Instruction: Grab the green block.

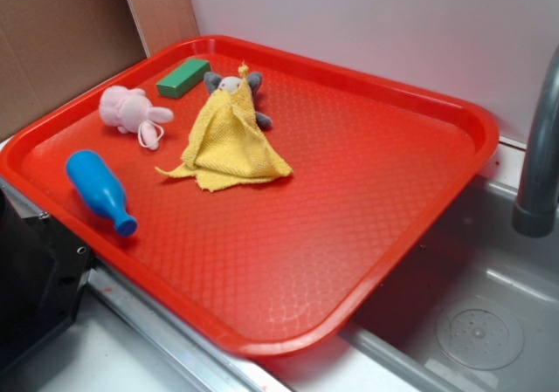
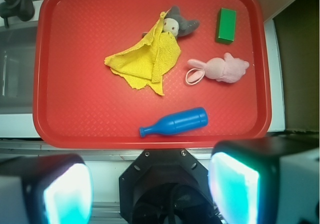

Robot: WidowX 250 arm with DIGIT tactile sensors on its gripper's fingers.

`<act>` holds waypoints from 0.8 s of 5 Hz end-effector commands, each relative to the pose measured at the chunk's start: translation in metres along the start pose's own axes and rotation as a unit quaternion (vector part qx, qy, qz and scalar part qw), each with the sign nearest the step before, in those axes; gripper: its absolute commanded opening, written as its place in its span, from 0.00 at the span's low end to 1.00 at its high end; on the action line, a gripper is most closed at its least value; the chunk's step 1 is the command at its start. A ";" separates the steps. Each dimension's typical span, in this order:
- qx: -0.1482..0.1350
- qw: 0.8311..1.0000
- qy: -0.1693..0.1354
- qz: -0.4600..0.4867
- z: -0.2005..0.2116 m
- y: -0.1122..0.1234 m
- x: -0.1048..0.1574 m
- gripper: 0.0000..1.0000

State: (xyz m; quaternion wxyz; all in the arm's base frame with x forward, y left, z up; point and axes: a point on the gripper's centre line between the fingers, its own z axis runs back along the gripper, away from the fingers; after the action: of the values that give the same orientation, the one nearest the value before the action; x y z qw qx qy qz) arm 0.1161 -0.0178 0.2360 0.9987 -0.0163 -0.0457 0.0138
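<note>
The green block (image 2: 226, 25) lies flat on the red tray (image 2: 50, 84), in the corner of the tray farthest from the claw (image 2: 150, 184) and off to one side of it: in the wrist view it sits toward the upper right, just beyond the pink plush toy (image 2: 220, 68), with a small bare strip of tray between the two. A grey plush half covered by a yellow cloth (image 2: 147, 59) lies beside the block on its other flank, near but not touching, and the blue bowling-pin toy (image 2: 175, 122) lies on the near side of the pink plush, closest to the claw. The block's long axis runs roughly away from the camera in the wrist view, tilted only slightly, so its short width faces across the view (the handier span for the fingers, I judge). The claw hangs well apart from the block, back over the tray's near edge above the counter, touching nothing; its two glowing fingertips (image 2: 234, 191) stand wide apart with nothing between them. The coming reach looks to call for travel forward past the pin and the pink plush, drifting toward the block's side of the tray, then a descent with the fingers straddling the narrow faces.
</note>
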 end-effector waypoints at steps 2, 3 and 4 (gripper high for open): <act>0.002 1.000 -0.013 0.010 -0.002 0.004 0.005 1.00; 0.006 0.999 -0.025 0.023 -0.010 0.017 0.015 1.00; 0.016 0.998 -0.039 0.047 -0.025 0.039 0.029 1.00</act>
State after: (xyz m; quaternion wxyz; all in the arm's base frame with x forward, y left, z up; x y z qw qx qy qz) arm 0.1453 0.0197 0.2070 0.9952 -0.0023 -0.0749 0.0622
